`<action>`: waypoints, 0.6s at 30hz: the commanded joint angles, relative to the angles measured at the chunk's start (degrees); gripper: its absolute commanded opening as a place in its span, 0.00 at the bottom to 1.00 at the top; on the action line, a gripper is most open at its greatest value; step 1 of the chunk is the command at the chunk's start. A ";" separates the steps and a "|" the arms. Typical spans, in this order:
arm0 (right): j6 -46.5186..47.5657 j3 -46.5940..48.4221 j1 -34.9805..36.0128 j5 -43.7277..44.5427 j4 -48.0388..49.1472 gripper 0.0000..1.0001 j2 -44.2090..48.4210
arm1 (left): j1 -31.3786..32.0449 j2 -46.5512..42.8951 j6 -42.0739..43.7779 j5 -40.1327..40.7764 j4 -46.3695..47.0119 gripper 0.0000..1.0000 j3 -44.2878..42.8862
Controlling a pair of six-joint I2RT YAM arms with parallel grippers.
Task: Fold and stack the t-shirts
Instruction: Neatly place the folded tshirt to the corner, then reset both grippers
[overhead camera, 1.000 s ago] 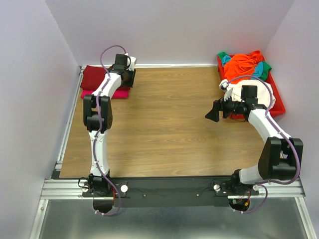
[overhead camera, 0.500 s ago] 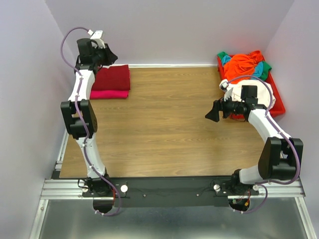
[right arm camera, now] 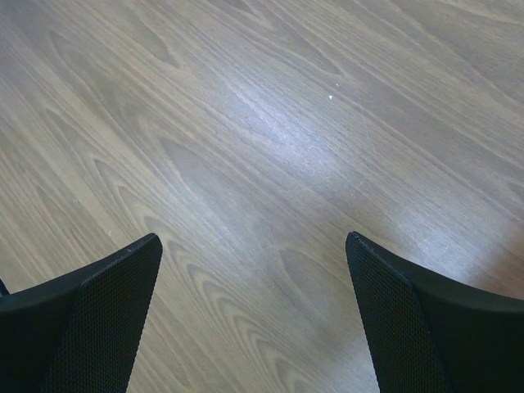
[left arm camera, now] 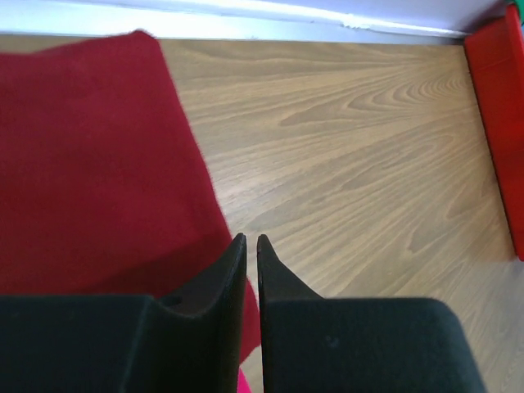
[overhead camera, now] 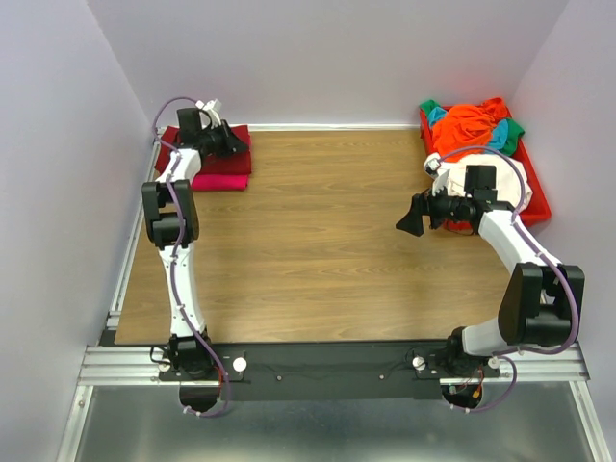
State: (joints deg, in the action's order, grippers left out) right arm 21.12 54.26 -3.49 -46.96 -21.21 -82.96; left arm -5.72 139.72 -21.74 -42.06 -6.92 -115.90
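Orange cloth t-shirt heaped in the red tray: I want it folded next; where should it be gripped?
Probably pinch a raised fold of the crumpled orange cloth t-shirt from above: it lies topmost in the red plastic tray, bunched with no flat edge showing.

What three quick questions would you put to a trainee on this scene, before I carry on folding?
1. True or false: the right gripper is open, with only bare table below it.
2. What peeks out from under the folded maroon t-shirt? A) a pink t-shirt B) a green t-shirt C) nothing but the table
3. What holds the heap of unfolded shirts, and where does it sit?

Key: 1 true. 2 A. 3 the red tray, at the table's far right corner.
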 commanded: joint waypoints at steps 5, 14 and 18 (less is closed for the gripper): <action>1.11 1.20 -0.38 0.11 -1.55 1.00 -0.63 | -0.61 3.72 -0.33 -1.35 -0.03 0.18 -4.68; 1.64 1.20 -0.47 0.90 -1.64 1.00 0.16 | -0.79 -17.97 8.10 1.01 -0.29 0.38 0.38; 2.34 1.11 -0.38 1.69 -1.64 0.99 1.13 | -0.96 -32.99 12.41 7.77 2.08 0.42 12.24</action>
State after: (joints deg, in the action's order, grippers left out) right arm 22.09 54.26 -3.49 -46.52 -22.06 -82.94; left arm -6.20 120.42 -14.85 -39.81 -8.43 -110.43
